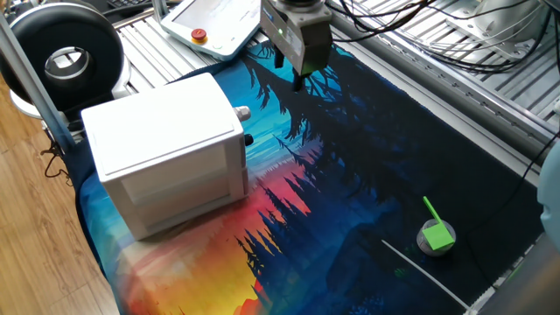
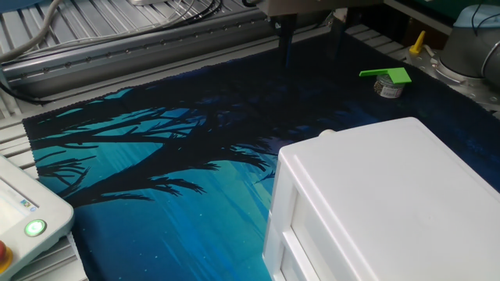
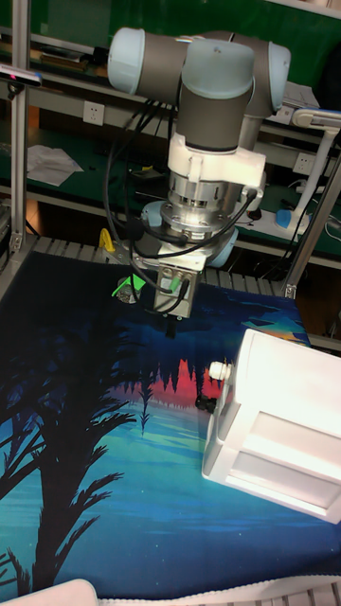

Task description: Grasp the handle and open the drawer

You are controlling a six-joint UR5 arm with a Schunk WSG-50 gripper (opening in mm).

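Note:
The white cabinet [image 1: 166,144] stands on the left of the printed mat. Its drawer [image 1: 244,129] is pushed in, and the drawer front faces the mat's middle. The handle [image 1: 241,113] is a small silvery knob sticking out near the top of that face; in the tall fixed view the handle [image 3: 220,370] shows on the cabinet's left face. My gripper [image 1: 290,75] hangs above the mat, behind and to the right of the handle, clearly apart from it. The other fixed view shows the gripper [image 2: 312,53] with two dark fingers spread apart and nothing between them.
A small black knob [image 1: 248,139] sits below the handle. A green-topped small object [image 1: 436,234] lies at the mat's far right, with a thin white rod [image 1: 420,273] beside it. A teach pendant [image 1: 219,22] and a black reel [image 1: 66,57] sit behind the cabinet.

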